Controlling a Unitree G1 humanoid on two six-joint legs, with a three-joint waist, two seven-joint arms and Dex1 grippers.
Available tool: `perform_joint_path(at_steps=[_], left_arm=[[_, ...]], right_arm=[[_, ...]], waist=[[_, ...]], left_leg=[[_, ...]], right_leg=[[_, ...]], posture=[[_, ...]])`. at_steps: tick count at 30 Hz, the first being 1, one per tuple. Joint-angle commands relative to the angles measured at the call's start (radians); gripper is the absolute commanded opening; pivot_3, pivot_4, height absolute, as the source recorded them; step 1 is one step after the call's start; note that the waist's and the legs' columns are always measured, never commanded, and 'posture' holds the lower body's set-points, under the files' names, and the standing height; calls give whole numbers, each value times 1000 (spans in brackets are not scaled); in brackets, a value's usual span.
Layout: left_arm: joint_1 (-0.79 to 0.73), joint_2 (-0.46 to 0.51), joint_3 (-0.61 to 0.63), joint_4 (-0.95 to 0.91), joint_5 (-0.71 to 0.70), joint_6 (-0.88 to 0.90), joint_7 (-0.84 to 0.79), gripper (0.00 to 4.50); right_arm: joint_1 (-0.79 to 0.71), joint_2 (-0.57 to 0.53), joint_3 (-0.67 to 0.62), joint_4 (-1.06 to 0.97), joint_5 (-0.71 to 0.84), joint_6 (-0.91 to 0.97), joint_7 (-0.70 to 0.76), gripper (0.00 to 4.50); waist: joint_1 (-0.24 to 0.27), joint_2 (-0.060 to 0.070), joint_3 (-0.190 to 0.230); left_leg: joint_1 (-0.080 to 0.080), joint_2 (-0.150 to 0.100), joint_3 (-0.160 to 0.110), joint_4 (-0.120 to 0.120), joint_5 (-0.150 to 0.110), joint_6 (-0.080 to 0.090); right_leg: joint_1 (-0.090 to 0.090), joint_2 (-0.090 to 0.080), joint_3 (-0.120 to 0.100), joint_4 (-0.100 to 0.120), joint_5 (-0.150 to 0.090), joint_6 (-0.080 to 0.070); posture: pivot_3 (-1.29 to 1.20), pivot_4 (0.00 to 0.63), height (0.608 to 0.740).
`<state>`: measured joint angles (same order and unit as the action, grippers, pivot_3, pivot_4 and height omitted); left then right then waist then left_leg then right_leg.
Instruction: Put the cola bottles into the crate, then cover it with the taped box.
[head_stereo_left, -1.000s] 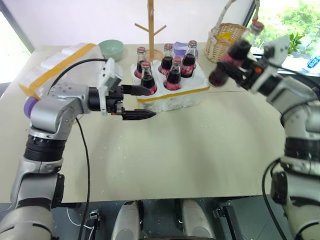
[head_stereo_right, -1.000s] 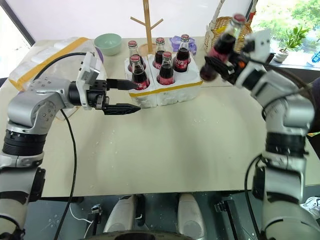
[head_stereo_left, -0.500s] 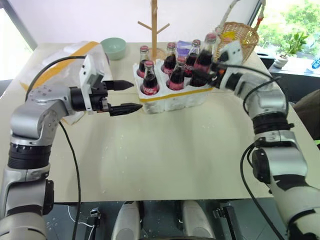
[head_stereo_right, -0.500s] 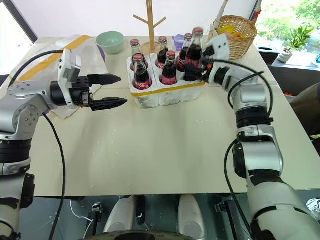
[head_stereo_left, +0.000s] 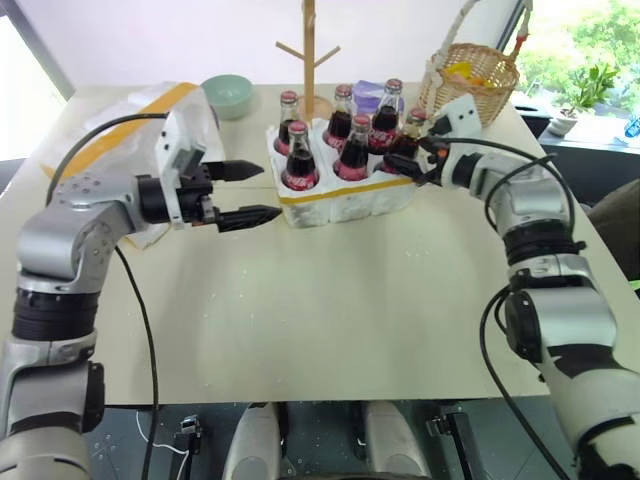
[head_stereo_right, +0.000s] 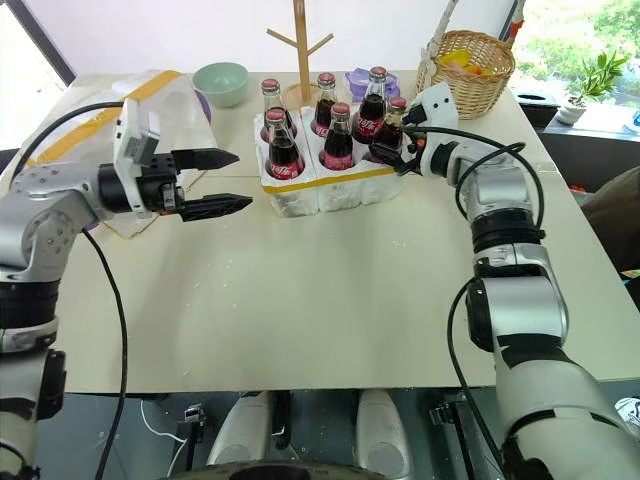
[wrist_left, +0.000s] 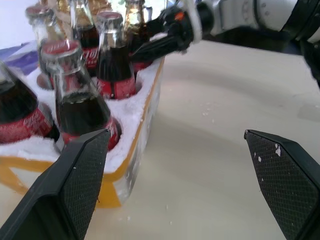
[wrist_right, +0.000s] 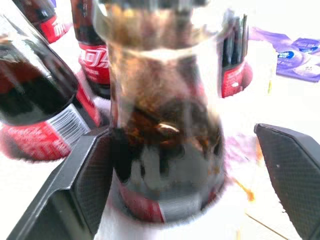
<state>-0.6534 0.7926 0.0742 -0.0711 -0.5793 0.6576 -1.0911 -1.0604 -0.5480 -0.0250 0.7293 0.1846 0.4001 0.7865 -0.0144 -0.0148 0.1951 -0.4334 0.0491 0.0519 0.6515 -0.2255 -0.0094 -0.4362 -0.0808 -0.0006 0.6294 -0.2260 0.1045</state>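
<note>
Beige counter (head_stereo_right: 330, 300) under a bright window, wicker basket (head_stereo_right: 470, 60) and wooden mug tree (head_stereo_right: 298, 40) at the back.

Just changed: sixth of the cola bottles (head_stereo_right: 392, 125), carried high in the air on the right a second ago, now stands in the near-right well of the crate (head_stereo_right: 330, 180). Fills all six wells, so loading looks finished; only the cover step left.

Right hand (wrist_right: 185, 190): clenched on that bottle half a second ago, now released, fingers (wrist_right: 287, 170) spread wide on both sides of the glass. Left one very close to the bottle, maybe brushing it; right one clearly apart. Grasps nothing.

Left hand (head_stereo_left: 245, 192): wide open, same as before, empty, touches nothing. Sits just beside the crate's left end, pulled slightly further from it than a second ago.

Taped box (head_stereo_left: 110, 140) lies at the far left of the counter, behind the left arm, well apart from the crate. Likely next: clear the right hand off the bottle, then both hands to the box.
</note>
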Motion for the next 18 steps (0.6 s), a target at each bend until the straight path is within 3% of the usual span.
perform_joint_path(at_steps=[1,6,11,14,18], left_arm=[[51,97,126,-71,-38,35,-6,4500],[272,334,409,-105,-80,147,-101,4500],[513,486,615,19,45,83,-215,4500],[461,586,542,266,123,-47,-232,4500],[258,642,329,497,188,-158,-270,4500]], right_arm=[[39,-138,-51,-263,65,116,107,4480],[111,-403,-115,-540,229,348,349,4480],[103,-502,-158,-658,364,441,471,4480],[118,-525,-167,-726,425,434,543,4480],[128,-509,-153,-740,423,430,513,4480]], waist=[[0,0,0],[-8,0,0],[-22,1,0],[-23,0,0],[-19,0,0]], left_leg=[[0,0,0,-1,0,0],[-6,1,1,-1,0,0],[1,2,3,-3,0,0],[4,2,3,-3,0,-2],[3,2,4,-3,0,-2]], right_leg=[[-1,0,0,0,0,0],[-7,0,0,0,0,0],[-5,0,0,0,-5,-8],[-3,-1,0,1,-6,-12],[-3,-2,0,0,-6,-12]], posture=[[0,150,740],[0,150,740],[0,150,740],[0,150,740],[0,150,740]])
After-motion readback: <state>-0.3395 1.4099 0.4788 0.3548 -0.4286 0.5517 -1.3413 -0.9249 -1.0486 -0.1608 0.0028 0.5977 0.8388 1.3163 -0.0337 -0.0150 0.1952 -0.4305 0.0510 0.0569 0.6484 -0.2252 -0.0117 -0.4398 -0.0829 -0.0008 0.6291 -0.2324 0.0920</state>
